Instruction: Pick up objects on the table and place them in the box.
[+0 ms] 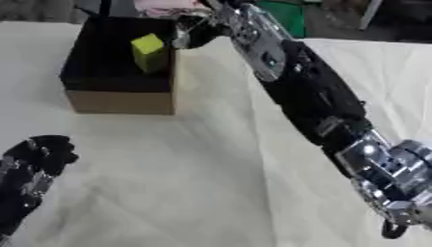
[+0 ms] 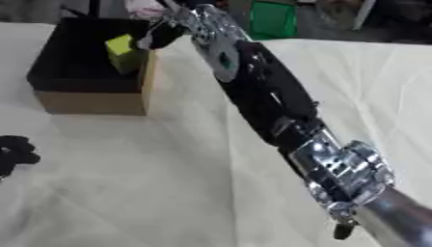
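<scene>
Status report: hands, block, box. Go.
Right hand at the box rim, fingers curled beside the yellow block; contact unclear. Block inside the box. Left hand idle, curled, lower left. Nothing in the way.

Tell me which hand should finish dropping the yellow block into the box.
Right. The right hand is already stretched to the box, at its far right rim, beside the yellow block. The left hand sits curled near the lower left corner, well short of it.
</scene>
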Robot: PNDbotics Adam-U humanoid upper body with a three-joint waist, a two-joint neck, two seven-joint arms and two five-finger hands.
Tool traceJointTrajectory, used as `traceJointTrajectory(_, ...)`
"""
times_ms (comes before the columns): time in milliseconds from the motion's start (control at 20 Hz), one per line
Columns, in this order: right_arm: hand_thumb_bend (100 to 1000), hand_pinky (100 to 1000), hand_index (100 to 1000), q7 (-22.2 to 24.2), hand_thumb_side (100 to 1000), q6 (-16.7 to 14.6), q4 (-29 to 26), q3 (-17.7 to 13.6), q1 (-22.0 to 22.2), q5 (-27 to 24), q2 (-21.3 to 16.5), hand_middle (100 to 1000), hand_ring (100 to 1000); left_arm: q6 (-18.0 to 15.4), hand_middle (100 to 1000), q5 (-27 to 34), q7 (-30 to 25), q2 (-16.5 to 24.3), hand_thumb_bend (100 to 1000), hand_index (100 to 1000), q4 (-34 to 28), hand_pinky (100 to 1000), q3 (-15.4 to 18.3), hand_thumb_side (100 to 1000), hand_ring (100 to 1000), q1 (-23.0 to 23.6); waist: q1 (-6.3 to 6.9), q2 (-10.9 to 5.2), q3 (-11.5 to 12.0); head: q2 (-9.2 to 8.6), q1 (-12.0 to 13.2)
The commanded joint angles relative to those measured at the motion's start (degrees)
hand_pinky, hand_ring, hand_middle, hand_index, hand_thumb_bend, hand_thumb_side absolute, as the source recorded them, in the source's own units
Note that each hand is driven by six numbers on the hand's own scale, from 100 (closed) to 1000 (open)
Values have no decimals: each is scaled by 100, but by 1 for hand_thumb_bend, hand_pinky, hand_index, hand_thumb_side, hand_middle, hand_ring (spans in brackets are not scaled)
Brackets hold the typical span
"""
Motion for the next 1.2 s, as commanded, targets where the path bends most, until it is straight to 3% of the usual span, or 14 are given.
traceJointTrajectory(50,545,672,870,34,134,258,-656,-6,76,-877,-448,731,738,-11,584,-6,79,76,464,708,-65,680,103,566,600,3,61,-141,-99,30,130)
traceJointTrajectory(300,414,646,861,69,181,737,-2122,-126,904,-2499,-1194,718,723,-20,583,-21,178,91,464,708,-74,680,197,561,600,21,116,-148,-380,33,336)
traceJointTrajectory(550,346,624,851,-277,242,1178,-3520,-535,1964,-3645,-1785,703,707,-19,583,-26,256,91,465,708,-81,680,267,558,599,36,141,-153,-571,40,482)
traceJointTrajectory(850,301,610,845,-852,310,1260,-4380,-1001,3177,-4183,-1896,691,694,-16,582,-38,331,92,466,708,-73,679,332,560,599,87,204,-157,-837,135,639)
traceJointTrajectory(1200,256,602,835,-1206,355,1188,-4549,-1257,4078,-4198,-1645,680,683,-15,583,-74,399,92,468,708,-57,680,393,574,599,188,278,-124,-1084,362,872)
